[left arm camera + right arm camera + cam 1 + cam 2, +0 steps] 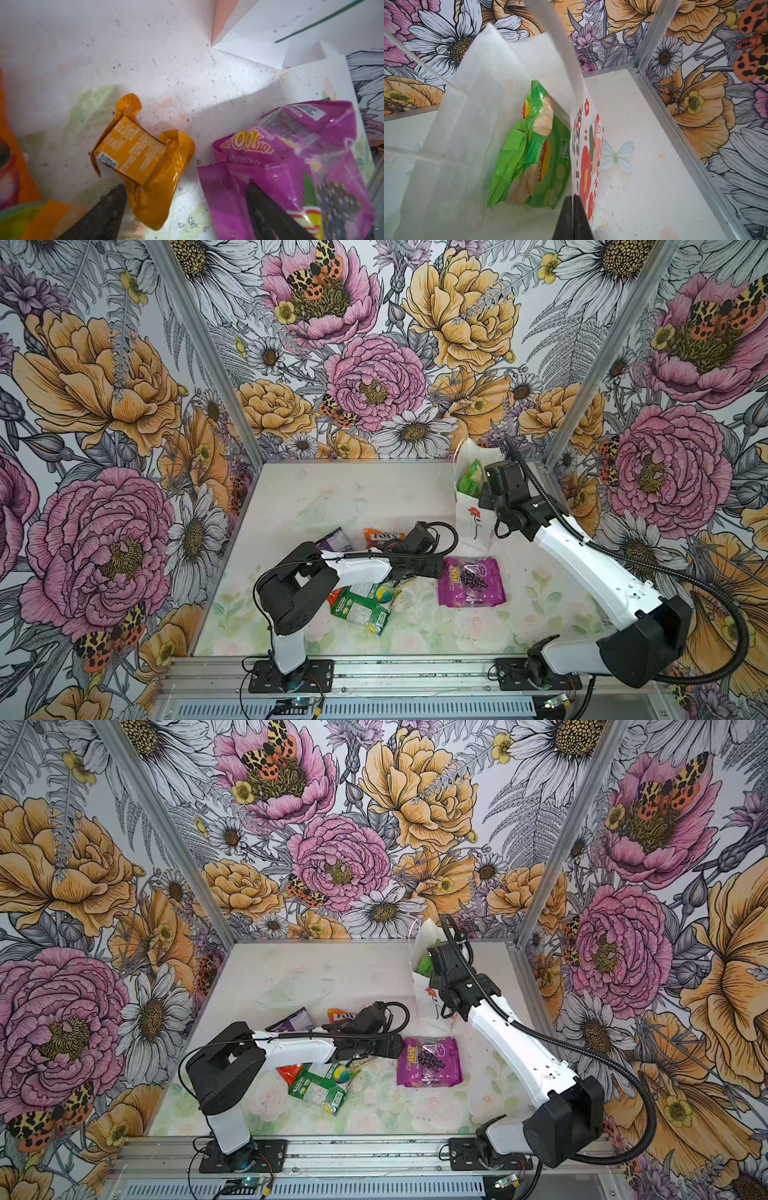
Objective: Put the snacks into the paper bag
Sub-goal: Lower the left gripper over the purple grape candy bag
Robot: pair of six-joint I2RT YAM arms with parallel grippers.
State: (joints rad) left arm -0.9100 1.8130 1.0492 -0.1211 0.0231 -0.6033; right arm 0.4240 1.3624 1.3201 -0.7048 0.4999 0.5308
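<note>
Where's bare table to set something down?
Bare: the far stretch between the Fox's packet and the back wall; the near strip in front of the large purple packet. Crowded: around the green packet under the left arm.

Tall white paper gift bag (470,526), red flower print, stands open right of centre, at the back. Green foil chips bag (533,158) inside it. Flat on desk (415,497), mid-frame: purple grape packet (471,580), orange Fox's candy bag (382,536), dark purple packet (334,540), green packet (365,608) overlapping red packet (333,597), crumpled orange-yellow wrapper (143,158).
</note>
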